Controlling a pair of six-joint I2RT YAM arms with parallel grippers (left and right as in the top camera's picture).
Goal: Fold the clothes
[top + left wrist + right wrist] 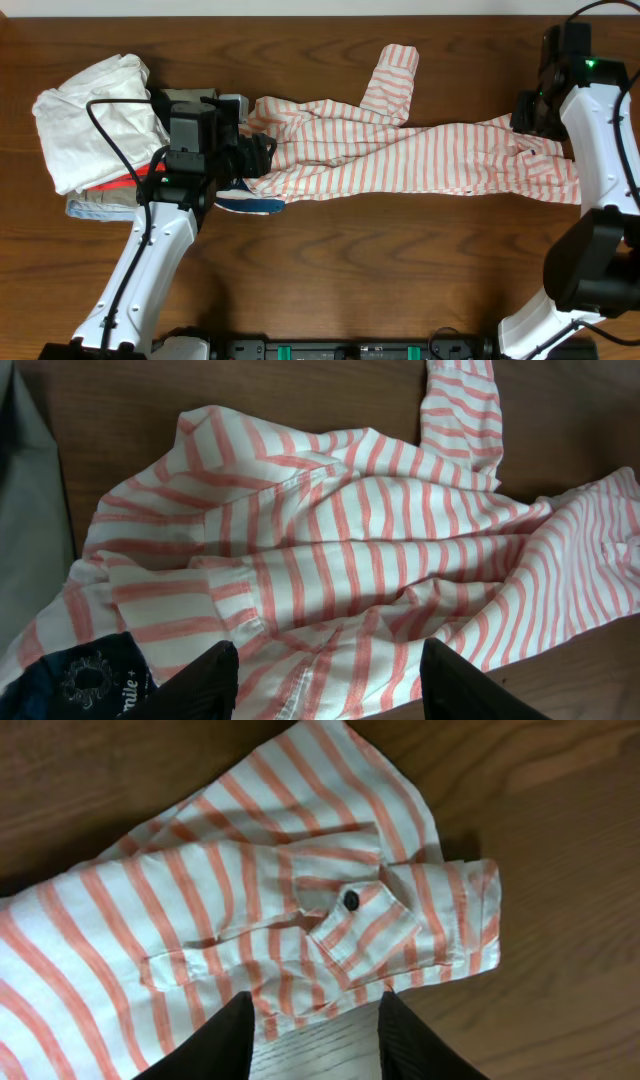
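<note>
Shirt (420,150) sprawls rumpled across the counter's (350,270) far half, stretched between both claws.
Left claw (328,670) gapes wide over its left end, gripping nothing; right claw (315,1020) stands parted, empty, just beside the buttoned right end.

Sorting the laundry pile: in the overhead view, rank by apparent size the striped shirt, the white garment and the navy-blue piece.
1. Striped shirt, largest.
2. White garment.
3. Navy-blue piece, smallest, though partly hidden.
</note>
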